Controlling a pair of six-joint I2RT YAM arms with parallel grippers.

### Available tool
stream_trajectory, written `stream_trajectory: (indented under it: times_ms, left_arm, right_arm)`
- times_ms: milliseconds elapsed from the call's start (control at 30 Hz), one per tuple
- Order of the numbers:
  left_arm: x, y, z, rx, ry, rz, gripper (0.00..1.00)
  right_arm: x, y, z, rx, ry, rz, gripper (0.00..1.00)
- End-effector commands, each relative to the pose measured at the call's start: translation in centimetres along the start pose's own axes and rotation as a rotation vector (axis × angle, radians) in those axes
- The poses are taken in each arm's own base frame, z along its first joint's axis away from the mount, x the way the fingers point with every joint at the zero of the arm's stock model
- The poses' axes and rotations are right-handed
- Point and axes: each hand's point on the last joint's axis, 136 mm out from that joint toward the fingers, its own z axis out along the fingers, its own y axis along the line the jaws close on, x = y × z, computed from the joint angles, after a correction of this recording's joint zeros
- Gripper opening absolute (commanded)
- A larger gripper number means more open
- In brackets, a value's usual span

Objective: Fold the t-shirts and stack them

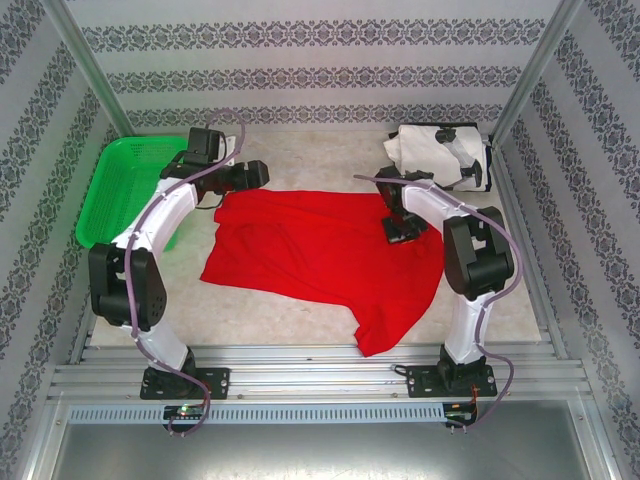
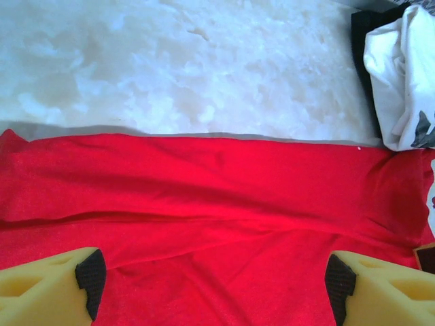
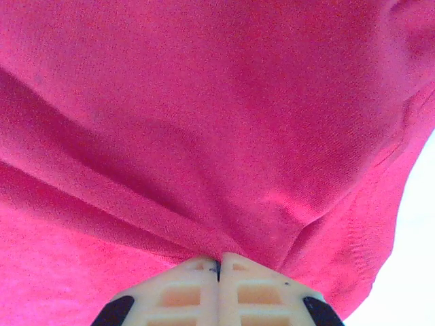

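Top view: I'm seeing the red shirt (image 1: 320,255) lying spread and rumpled mid-desk (image 1: 300,145), not folded. The white shirt (image 1: 430,150) is sitting folded on a black one at the far right corner, and the green basket (image 1: 110,190) is at far left.

Left wrist: I'm holding the left hand (image 2: 214,285) spread wide over the red shirt near its far edge, gripping nothing.

Right wrist: the right hand (image 3: 219,268) is pressed together, pinching a fold of red cloth.

I'm judging the task as partly done, with folding the red shirt and stacking it left.
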Motion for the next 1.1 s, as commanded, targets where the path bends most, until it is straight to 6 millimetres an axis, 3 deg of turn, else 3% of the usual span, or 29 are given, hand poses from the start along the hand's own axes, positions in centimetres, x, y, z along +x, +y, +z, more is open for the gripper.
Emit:
stream_trajectory:
  times_ms: [0,200,400,733,867,933,1067]
  left_arm:
    - [-0.9,-0.9,-0.8,0.005,-0.033,0.009,0.85]
    - [-1.1,-1.4,-1.4,0.013,-0.045,0.016,0.86]
    - [-0.8,-1.3,-1.2,0.018,-0.042,0.010,0.86]
    - [0.2,-1.9,-0.8,0.032,-0.018,0.015,0.87]
    - [0.9,-1.9,-0.4,0.036,-0.006,0.008,0.87]
    - [1.2,-1.8,-0.3,0.034,0.001,0.007,0.87]
    - [1.4,-1.9,-0.1,0.032,0.004,0.007,0.87]
  right_arm:
    - [-1.0,-0.7,-1.5,-0.052,-0.048,0.038,0.00]
    - [-2.0,-0.8,-2.6,-0.208,-0.085,0.143,0.00]
    - [-2.9,-2.0,-0.7,-0.248,-0.044,0.229,0.00]
    - [-7.3,-3.2,0.5,-0.299,-0.061,0.346,0.01]
    - [-8.1,-2.9,0.4,-0.325,-0.079,0.353,0.22]
    - [-8.7,-2.8,-1.1,-0.360,-0.130,0.372,0.31]
    - [-8.6,-2.6,-4.6,-0.422,-0.199,0.380,0.40]
